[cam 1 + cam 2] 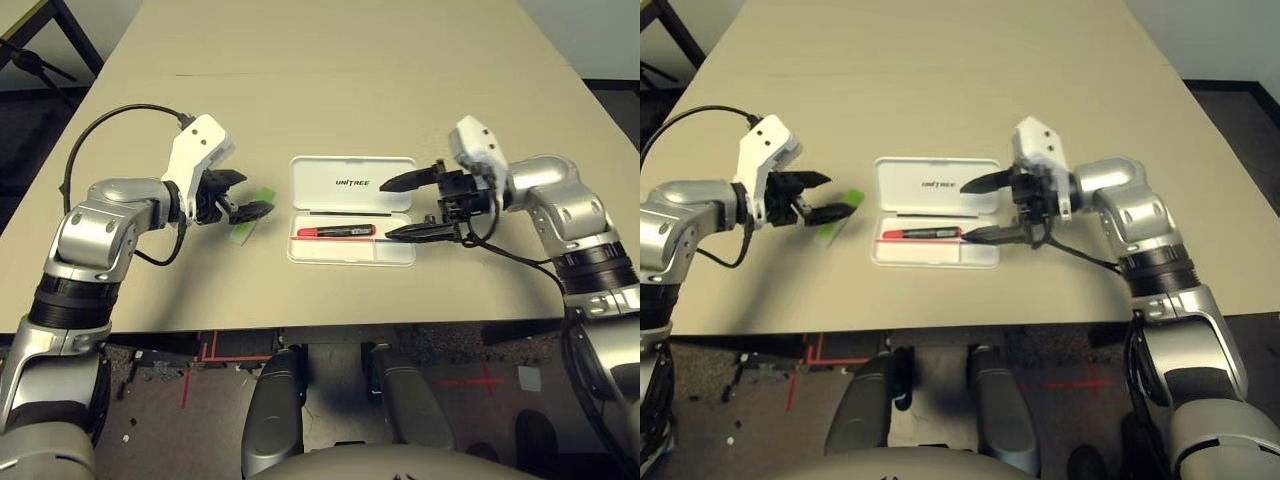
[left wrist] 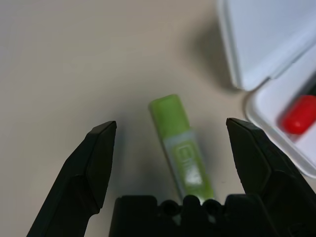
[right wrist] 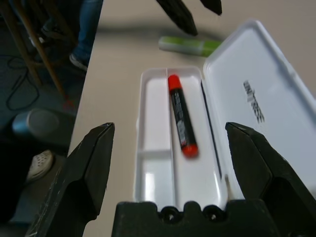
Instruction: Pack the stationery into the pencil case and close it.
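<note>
At the left of the frame our left gripper (image 1: 238,203) hovers over the light-green stick (image 1: 246,222) on the surface, fingers spread wide and empty. At centre the pencil case (image 1: 352,184) lies open, the red marker (image 1: 336,231) in its tray. At the right our right gripper (image 1: 412,206) moves open and empty. We judge the stick comes next: lower, close, carry it in.

The left tool (image 1: 243,195) hangs low over the counter (image 1: 340,80) at the end of a bent silver forearm, its two black fingers spread wide. The right tool (image 1: 408,207) reaches inward from the opposite side, fingers likewise parted, one above the other.
</note>
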